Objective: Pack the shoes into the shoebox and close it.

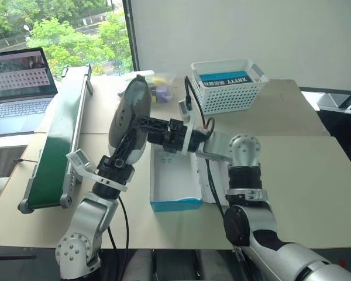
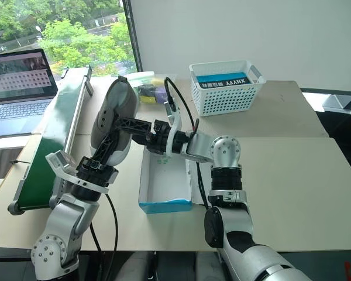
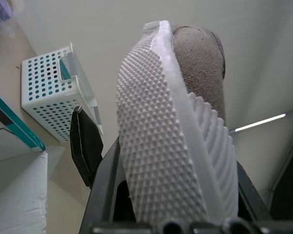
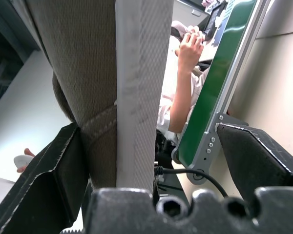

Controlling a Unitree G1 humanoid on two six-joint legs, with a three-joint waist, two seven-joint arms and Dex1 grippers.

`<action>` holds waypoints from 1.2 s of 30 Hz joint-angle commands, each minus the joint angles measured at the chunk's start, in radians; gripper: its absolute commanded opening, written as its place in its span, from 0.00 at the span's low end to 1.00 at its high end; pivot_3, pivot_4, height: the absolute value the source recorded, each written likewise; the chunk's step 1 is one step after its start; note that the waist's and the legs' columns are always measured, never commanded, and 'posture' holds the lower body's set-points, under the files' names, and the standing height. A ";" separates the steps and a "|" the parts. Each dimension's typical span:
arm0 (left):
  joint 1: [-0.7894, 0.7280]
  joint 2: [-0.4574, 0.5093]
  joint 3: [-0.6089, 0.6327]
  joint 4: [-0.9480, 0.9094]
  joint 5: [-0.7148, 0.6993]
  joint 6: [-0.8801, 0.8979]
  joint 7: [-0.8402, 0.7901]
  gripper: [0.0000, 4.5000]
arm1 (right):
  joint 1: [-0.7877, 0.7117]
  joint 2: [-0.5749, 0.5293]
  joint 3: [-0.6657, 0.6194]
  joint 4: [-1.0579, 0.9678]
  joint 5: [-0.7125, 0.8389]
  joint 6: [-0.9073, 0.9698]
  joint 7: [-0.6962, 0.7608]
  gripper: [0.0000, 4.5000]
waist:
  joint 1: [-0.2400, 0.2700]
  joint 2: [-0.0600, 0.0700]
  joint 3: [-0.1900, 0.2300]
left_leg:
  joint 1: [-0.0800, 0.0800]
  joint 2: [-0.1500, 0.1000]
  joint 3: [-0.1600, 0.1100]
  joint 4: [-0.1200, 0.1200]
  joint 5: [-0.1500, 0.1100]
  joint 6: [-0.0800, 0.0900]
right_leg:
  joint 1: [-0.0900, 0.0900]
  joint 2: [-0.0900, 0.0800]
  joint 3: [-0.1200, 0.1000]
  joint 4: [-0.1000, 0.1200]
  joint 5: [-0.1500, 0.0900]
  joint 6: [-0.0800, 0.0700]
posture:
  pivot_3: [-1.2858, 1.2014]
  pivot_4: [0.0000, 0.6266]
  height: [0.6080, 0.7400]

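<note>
A greyish-taupe shoe (image 1: 131, 114) with a whitish nubbed sole (image 3: 161, 146) stands upright in the air, toe down, left of the shoebox. My left gripper (image 1: 127, 145) is shut on its lower end from below. My right gripper (image 1: 144, 125) reaches in from the right with the shoe between its open jaws. One finger (image 4: 49, 180) rests against the shoe's fabric side, and the other finger (image 4: 263, 161) stands apart from the sole. The blue shoebox (image 1: 174, 202) lies open on the table below, its white inside bare.
A white lattice basket (image 1: 228, 85) stands at the back of the table, with a clear tub of colourful items (image 1: 159, 88) to its left. A green conveyor (image 1: 58, 137) and a laptop (image 1: 17, 88) lie to the left. A person's arm (image 4: 183, 92) is beyond the conveyor.
</note>
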 commanded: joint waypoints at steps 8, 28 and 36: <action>0.003 0.017 -0.015 -0.033 0.005 -0.019 -0.037 0.27 | -0.030 0.040 -0.048 -0.018 0.103 -0.080 -0.021 0.25 | -0.002 0.000 0.000 | 0.000 0.000 0.000 0.000 0.000 0.000 | 0.000 0.000 0.000 -0.001 0.000 0.000 | 0.52 0.24 0.98; -0.017 0.231 -0.077 -0.010 0.476 0.040 -0.114 0.85 | -0.040 0.031 -0.047 -0.023 0.065 -0.219 -0.127 0.05 | -0.001 0.001 0.001 | 0.000 0.000 0.000 -0.002 0.000 0.000 | -0.001 0.000 0.000 -0.002 0.000 0.000 | 0.52 0.24 0.98; 0.045 0.371 -0.061 -0.080 0.585 0.070 -0.210 0.85 | -0.103 -0.173 0.017 -0.054 -0.056 -0.158 -0.169 0.05 | 0.002 0.005 0.005 | -0.001 0.000 0.000 -0.003 0.000 0.000 | -0.002 0.000 0.000 -0.002 0.000 0.000 | 0.52 0.24 0.98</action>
